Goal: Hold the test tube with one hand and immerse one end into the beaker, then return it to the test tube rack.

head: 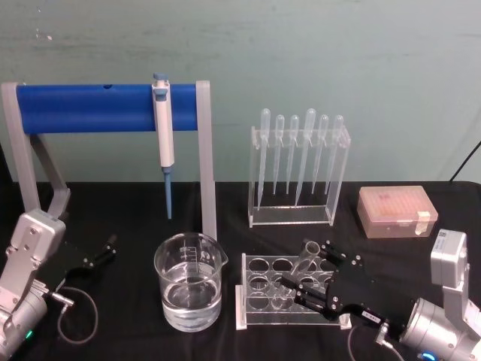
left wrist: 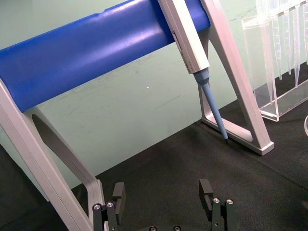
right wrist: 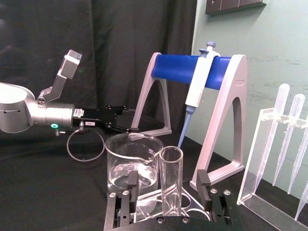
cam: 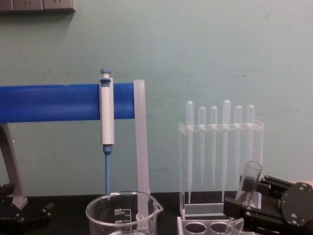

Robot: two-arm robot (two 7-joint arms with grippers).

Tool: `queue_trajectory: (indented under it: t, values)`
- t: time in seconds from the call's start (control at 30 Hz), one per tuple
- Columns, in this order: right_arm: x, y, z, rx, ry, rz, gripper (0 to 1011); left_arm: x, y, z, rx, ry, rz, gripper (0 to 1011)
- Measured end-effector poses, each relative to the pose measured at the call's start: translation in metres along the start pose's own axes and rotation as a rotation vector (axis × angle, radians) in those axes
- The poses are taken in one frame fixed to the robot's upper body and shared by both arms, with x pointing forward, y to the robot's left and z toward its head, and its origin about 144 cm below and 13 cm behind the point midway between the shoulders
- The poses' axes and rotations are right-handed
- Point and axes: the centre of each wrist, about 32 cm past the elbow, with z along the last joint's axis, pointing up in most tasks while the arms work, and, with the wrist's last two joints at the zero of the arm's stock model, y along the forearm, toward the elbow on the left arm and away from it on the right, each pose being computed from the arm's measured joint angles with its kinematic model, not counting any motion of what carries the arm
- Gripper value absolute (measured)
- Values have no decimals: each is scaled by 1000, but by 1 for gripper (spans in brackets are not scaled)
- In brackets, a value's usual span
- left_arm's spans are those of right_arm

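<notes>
Straddling the test tube (right wrist: 171, 168), the right end effector (right wrist: 167, 179) is open, one finger each side, ready to pinch it from the rack (head: 245, 297). The beaker (right wrist: 132, 163) is ahead of it. The left end effector (left wrist: 162, 185) is parked open.

The test tube (head: 305, 258) and beaker (head: 189, 280) are formed of glossy clear glass. The table (head: 128, 214) is covered in matt black cloth.

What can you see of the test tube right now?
The test tube is wide, clear glass and looks empty, with its open rim upward. It leans in the clear test tube rack, with its lower end down one of the holes. The right gripper straddles it with open fingers, leaving a gap on each side, so only the rack touches it.
</notes>
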Motion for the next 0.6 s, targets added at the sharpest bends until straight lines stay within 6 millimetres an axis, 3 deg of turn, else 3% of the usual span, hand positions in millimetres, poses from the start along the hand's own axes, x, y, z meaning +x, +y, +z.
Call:
queue_trajectory:
  t: [0.2, 0.6]
  values:
    - [0, 0, 0, 0, 0, 0, 569, 0, 0, 0, 0, 0, 0, 1000]
    - [0, 0, 0, 0, -1, 0, 228, 0, 0, 0, 0, 0, 0, 1000]
